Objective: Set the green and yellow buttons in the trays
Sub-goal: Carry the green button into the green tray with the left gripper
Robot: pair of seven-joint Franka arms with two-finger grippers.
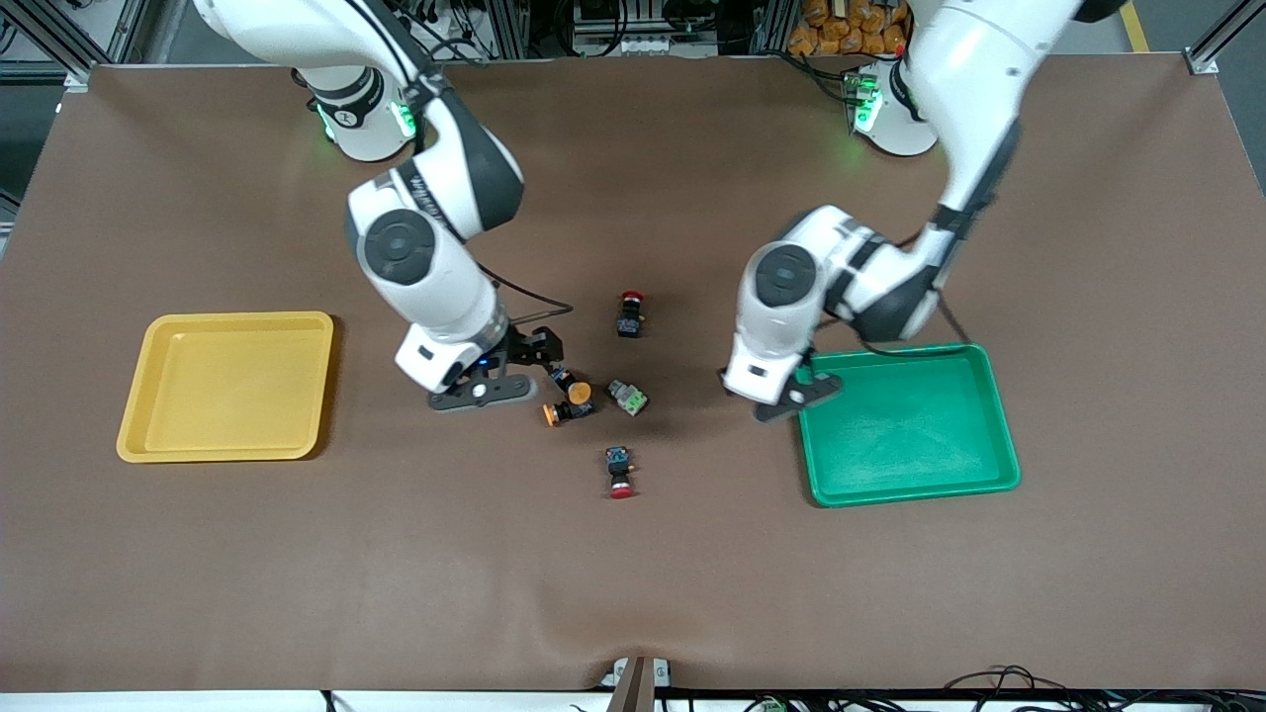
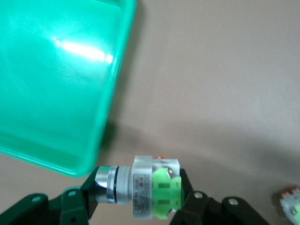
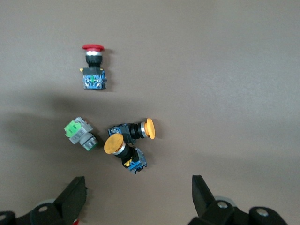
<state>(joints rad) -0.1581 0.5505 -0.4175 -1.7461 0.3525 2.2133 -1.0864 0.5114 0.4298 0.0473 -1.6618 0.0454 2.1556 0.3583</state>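
Observation:
My left gripper (image 2: 138,188) is shut on a green button (image 2: 157,192), white-bodied with a green face, held endwise over the table just beside the green tray's (image 2: 56,84) rim. In the front view the left gripper (image 1: 794,391) hangs at the green tray's (image 1: 910,435) corner toward the right arm's end. My right gripper (image 3: 139,199) stands open above the table beside two yellow buttons (image 3: 140,130) (image 3: 123,152). The front view shows these yellow buttons (image 1: 574,388) (image 1: 562,412) lying close to the right gripper (image 1: 529,361). A second green button (image 1: 627,397) (image 3: 79,133) lies beside them. The yellow tray (image 1: 227,386) holds nothing.
Two red-capped switches lie on the brown mat: one (image 1: 630,312) farther from the front camera than the button cluster, one (image 1: 620,471) nearer. The second green button (image 2: 291,204) shows at the edge of the left wrist view.

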